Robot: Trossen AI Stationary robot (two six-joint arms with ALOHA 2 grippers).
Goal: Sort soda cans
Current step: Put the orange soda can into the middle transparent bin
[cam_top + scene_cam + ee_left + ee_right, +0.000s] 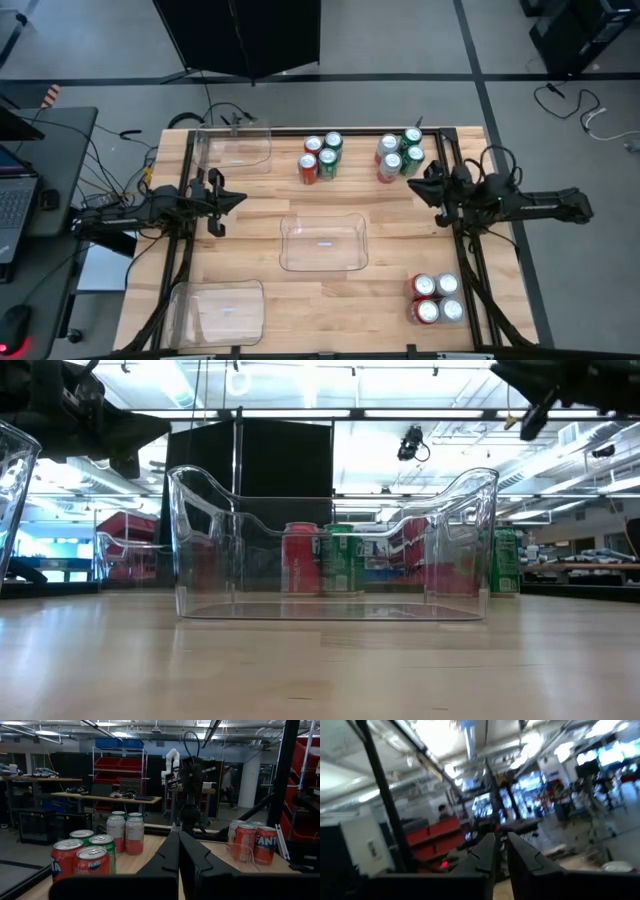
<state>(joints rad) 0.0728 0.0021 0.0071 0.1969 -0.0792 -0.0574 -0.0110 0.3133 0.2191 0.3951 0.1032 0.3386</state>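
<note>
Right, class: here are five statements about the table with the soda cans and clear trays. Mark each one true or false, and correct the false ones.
1. The cans stand in three groups of four. True: one group, a second, a third.
2. The middle tray holds two cans. False: it holds none.
3. The left tool grips a red can. False: it is shut on nothing.
4. There are three clear trays on the table. True.
5. The right tool hangs beside the cans at the table's far right edge, holding none. True.
</note>
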